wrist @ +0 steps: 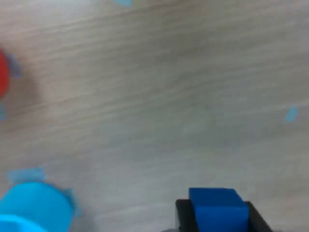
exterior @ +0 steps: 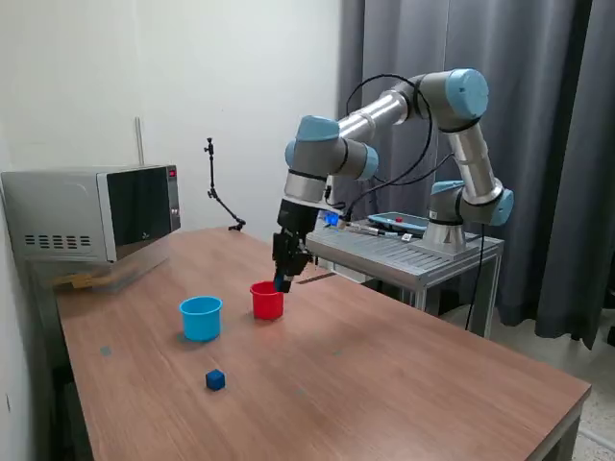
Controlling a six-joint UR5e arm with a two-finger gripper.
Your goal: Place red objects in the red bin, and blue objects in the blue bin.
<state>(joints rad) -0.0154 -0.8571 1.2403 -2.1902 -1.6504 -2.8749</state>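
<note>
While the tool [exterior: 282,280] hangs well clear of the red bin [exterior: 267,301], on the exterior camera's side of it, its fingers are clenched on a dark-blue cube [wrist: 217,209], seen clamped between them in the wrist view. Beside the red bin, toward the exterior view's left, stands the blue bin [exterior: 201,318], a little apart from the tool. A second blue cube [exterior: 215,380] lies on the bench [exterior: 384,375], nearer the camera than both bins. Well behind the tool sit a microwave [exterior: 96,211] and a metal stand [exterior: 413,254].
</note>
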